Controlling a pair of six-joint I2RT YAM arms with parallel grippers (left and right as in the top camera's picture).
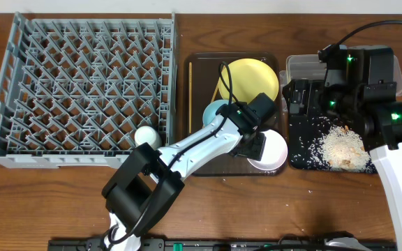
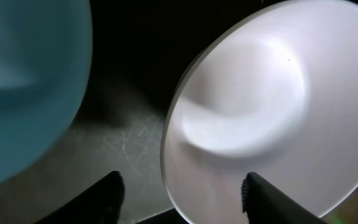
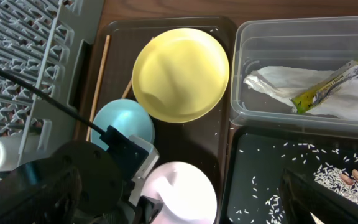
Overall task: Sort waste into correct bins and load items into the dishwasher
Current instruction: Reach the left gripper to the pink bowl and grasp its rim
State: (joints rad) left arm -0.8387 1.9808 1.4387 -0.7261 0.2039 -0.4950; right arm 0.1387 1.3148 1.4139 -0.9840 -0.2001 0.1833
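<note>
Straddling white bowl point(image 2: 253, 106), seemingly: left claw point(image 2: 182, 190)

White bowl point(image 1: 274, 151), light blue bowl point(image 1: 213, 111), yellow plate point(image 1: 251, 77) clustered beside grey dish rack point(image 1: 61, 159)

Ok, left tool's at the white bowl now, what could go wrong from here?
1. The left tool straddles only the thin rim of the white bowl, jaws not yet on it. A pinch on the rim could slip or tip the bowl on lifting.
2. The blue bowl sits close beside it on the brown tray, so the outer finger or a swinging bowl might knock it.
</note>
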